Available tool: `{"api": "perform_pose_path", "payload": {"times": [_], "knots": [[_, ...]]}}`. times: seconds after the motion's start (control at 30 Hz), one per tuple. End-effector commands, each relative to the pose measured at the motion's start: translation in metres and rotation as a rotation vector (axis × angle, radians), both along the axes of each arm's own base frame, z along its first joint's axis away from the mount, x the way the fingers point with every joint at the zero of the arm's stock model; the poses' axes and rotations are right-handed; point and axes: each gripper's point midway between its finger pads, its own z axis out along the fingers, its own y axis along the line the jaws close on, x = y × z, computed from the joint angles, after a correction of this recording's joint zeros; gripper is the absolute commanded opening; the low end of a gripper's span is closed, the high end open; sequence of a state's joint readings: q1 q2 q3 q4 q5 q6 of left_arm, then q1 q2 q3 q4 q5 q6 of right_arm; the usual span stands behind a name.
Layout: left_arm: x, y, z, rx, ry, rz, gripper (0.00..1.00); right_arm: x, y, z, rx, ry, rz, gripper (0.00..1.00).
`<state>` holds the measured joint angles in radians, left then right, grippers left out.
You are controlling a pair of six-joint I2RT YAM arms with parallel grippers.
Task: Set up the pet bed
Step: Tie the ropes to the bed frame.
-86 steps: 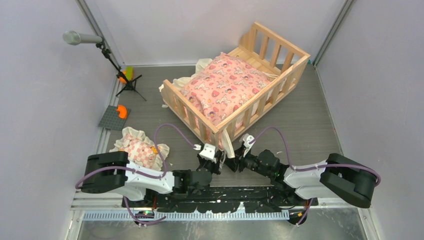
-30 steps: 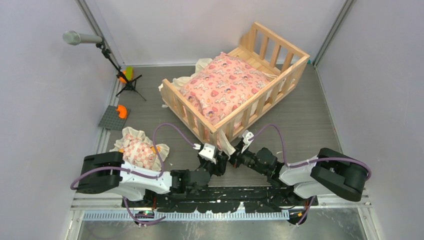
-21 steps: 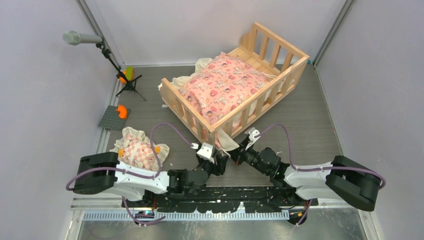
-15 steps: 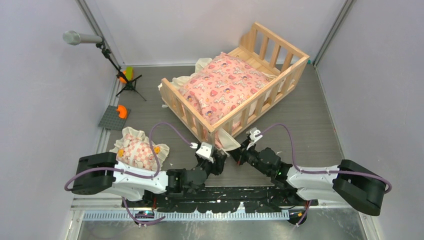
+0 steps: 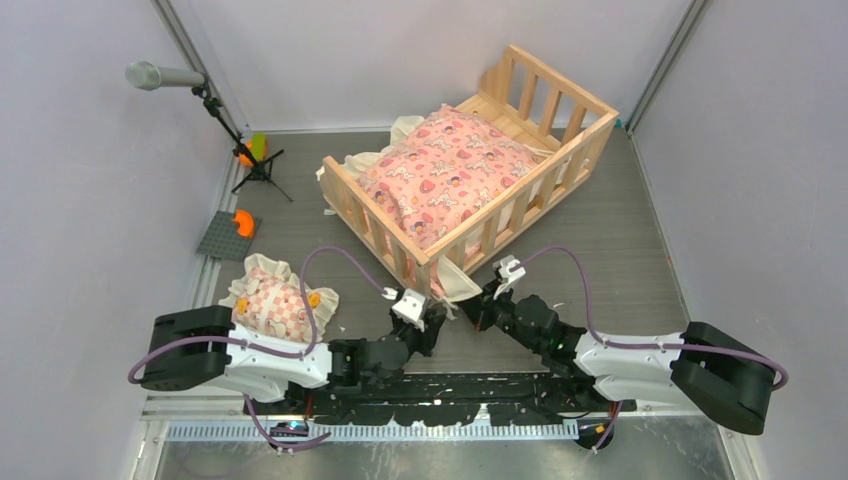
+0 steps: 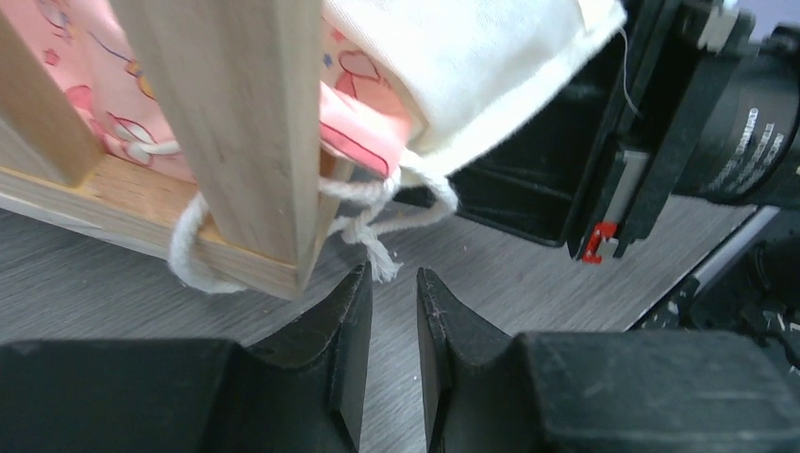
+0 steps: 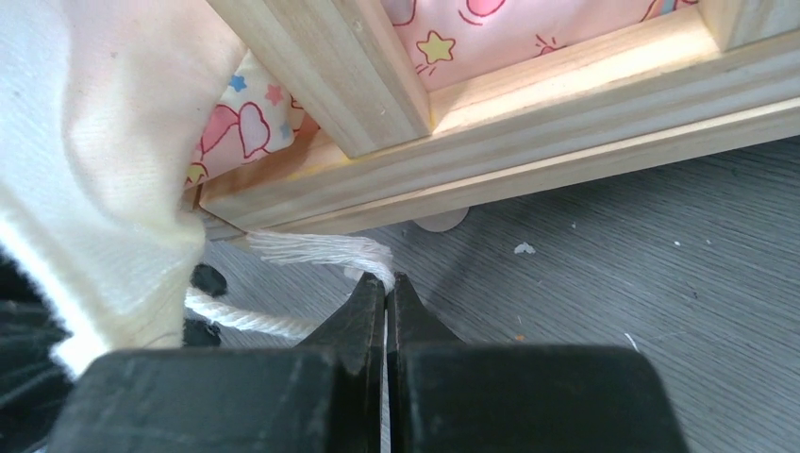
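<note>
The pet bed, a pale wooden frame with slatted sides, stands slantwise at mid-table with a pink printed cushion inside. The cushion's cream frill hangs out at the near corner post, where a white cord loops round the post's foot. My left gripper sits just below that corner, its jaws a narrow gap apart with nothing between them; a frayed cord end hangs just above its left fingertip. My right gripper is shut on a white cord beneath the bed's bottom rail.
A small frilled checked pillow lies on the table at the near left. A microphone stand and a grey plate with an orange piece stand by the left wall. The right arm's black body is close beside my left gripper.
My left gripper's jaws have widened. The right arm has stretched out, its elbow swinging right while its gripper stays at the bed's near corner. The bed has hardly moved.
</note>
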<state>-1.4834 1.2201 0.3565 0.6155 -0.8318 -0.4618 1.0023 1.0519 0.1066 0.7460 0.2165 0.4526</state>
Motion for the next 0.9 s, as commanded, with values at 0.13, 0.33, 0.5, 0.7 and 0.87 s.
{"api": "perform_pose_path", "payload": {"times": [0.13, 0.33, 0.5, 0.7, 0.87], "knots": [[-0.009, -0.012, -0.014, 0.025, -0.005, -0.075, 0.31, 0.003, 0.012, 0.039, 0.127, -0.021, -0.002, 0.00], [0.001, -0.014, -0.027, 0.011, -0.022, 0.000, 0.40, 0.000, 0.010, 0.045, 0.141, -0.018, 0.005, 0.00], [0.008, -0.025, -0.026, -0.041, -0.058, 0.045, 0.42, 0.000, 0.009, 0.046, 0.141, -0.017, 0.003, 0.00], [0.016, -0.028, -0.024, -0.108, -0.092, 0.108, 0.45, -0.002, 0.010, 0.044, 0.138, -0.008, 0.012, 0.00], [0.019, -0.026, -0.027, -0.133, -0.101, 0.138, 0.50, -0.002, 0.010, 0.044, 0.138, -0.008, 0.013, 0.00]]}}
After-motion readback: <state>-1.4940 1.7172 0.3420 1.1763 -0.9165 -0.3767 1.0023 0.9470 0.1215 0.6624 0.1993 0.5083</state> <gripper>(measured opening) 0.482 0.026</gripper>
